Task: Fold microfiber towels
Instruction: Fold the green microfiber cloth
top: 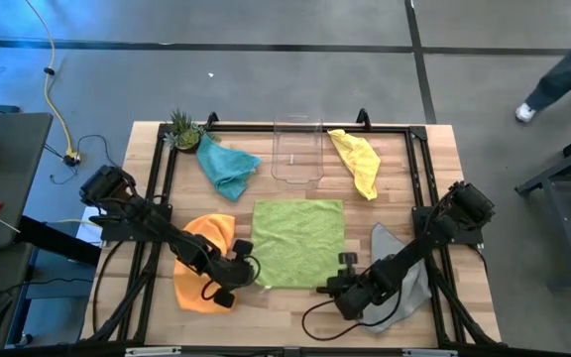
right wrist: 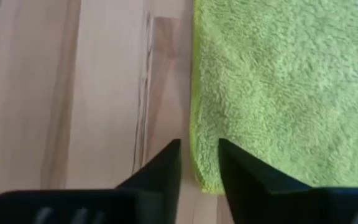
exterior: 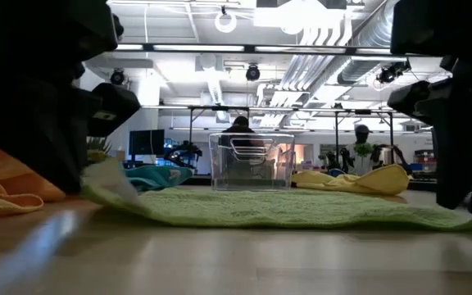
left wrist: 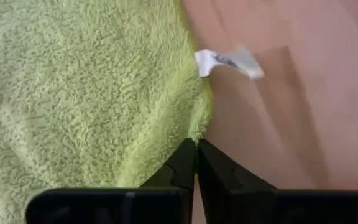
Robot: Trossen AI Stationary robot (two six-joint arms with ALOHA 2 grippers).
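From above, the lime green towel lies flat mid-table, with the left gripper at its near-left corner and the right gripper at its near-right corner. The low view shows that towel's left corner slightly raised. The left wrist view has the fingers pinched shut on the towel's edge beside its white tag. In the right wrist view the fingers stand narrowly apart astride the edge (nothing gripped yet). Likely the first fold's grasp; next, the right must close before both lift.
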